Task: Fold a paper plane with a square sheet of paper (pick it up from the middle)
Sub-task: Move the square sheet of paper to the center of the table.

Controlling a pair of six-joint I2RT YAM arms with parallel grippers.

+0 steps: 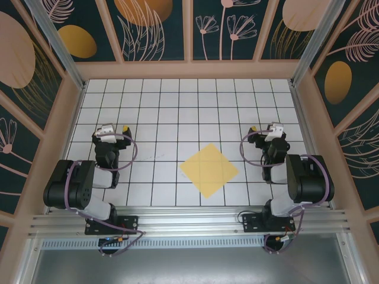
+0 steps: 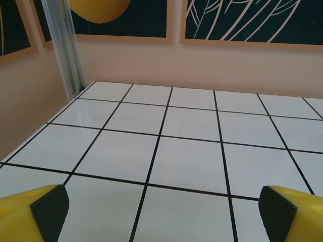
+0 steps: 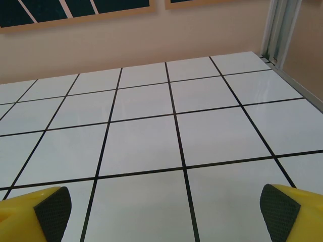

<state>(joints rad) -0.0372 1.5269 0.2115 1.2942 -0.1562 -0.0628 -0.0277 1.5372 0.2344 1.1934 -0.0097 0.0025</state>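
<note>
Left claw (image 1: 115, 127) and right claw (image 1: 265, 128) released, square sheet of paper (image 1: 208, 170) between, 1 corner pointing away

It was a robotics lab cell, a purpose-built test enclosure. A white table (image 1: 177, 100) ruled in a black grid sat boxed in by peach-framed wall panels (image 1: 154, 35) printed with leaves and orbs. Aluminium posts (image 1: 55, 44) stood at the corners. A black left arm (image 1: 71, 189) and right arm (image 1: 308, 177) were bolted to a metal rail (image 1: 189, 223) along the near edge.

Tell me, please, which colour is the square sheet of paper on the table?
Plain yellow. The square sheet of paper shows best in the top external view.
</note>
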